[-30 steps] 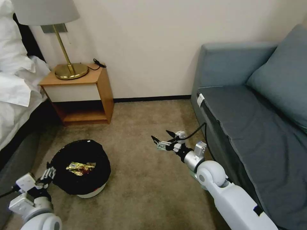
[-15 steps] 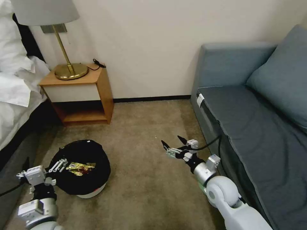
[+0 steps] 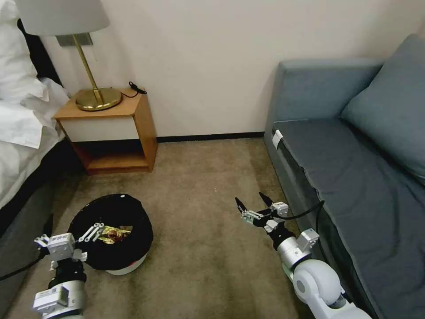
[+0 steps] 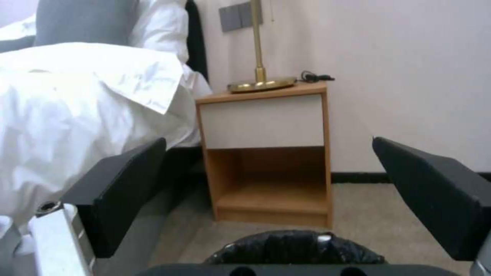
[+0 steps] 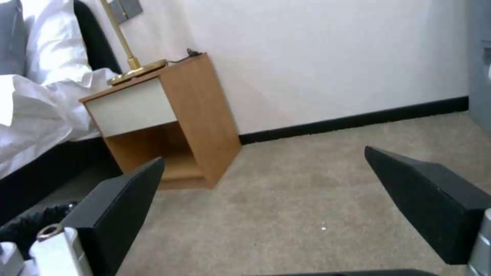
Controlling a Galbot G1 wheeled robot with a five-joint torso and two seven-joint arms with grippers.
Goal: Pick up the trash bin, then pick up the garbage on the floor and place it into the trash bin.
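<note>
I held the left gripper [image 3: 94,231] spread over the round white black-lined trash bin [image 3: 116,230] (gold wrapper [image 3: 110,233] inside); the right gripper [image 3: 253,206], also spread, hovered above beige carpet [image 3: 199,266].

trash bin [image 3: 116,248]: low, round, white, black bag lining, upright on carpet, lower left of head frame. inside: crumpled gold-black wrapper [image 3: 113,233], lying flat.
</note>
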